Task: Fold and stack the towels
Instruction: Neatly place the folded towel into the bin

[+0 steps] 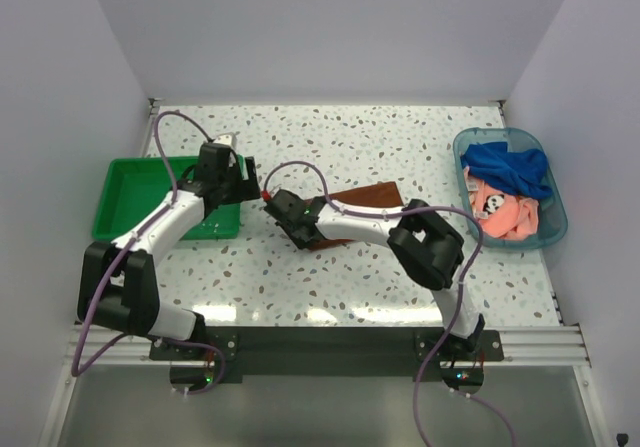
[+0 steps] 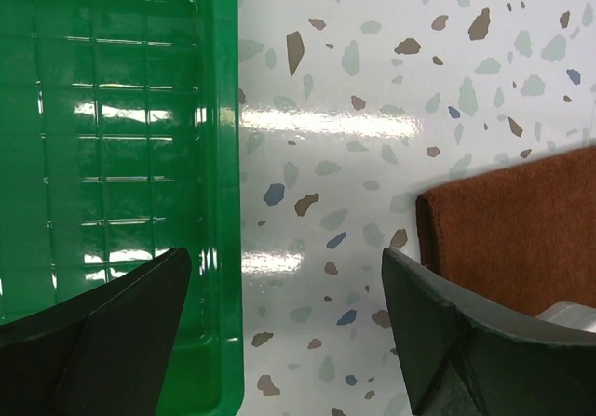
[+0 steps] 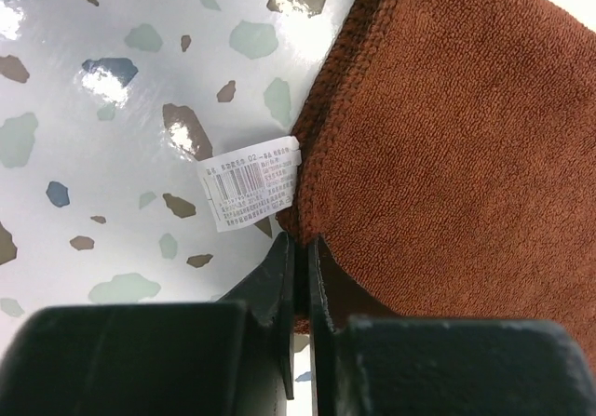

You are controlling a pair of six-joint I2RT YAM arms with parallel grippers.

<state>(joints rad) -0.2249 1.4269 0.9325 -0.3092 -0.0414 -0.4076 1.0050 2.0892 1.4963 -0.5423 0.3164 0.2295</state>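
Observation:
The rust-brown towel lies folded on the speckled table in the middle. It fills the right of the right wrist view, its white label at its corner. My right gripper is shut on the towel's near corner edge; in the top view it sits at the towel's left end. My left gripper is open and empty over the table beside the green tray, with the brown towel to its right. A royal blue towel and a pink towel lie crumpled in the clear blue tub.
The green plastic tray stands at the left with nothing in it; its rim is beside my left gripper. The clear blue tub stands at the right edge. White walls close in the table on three sides.

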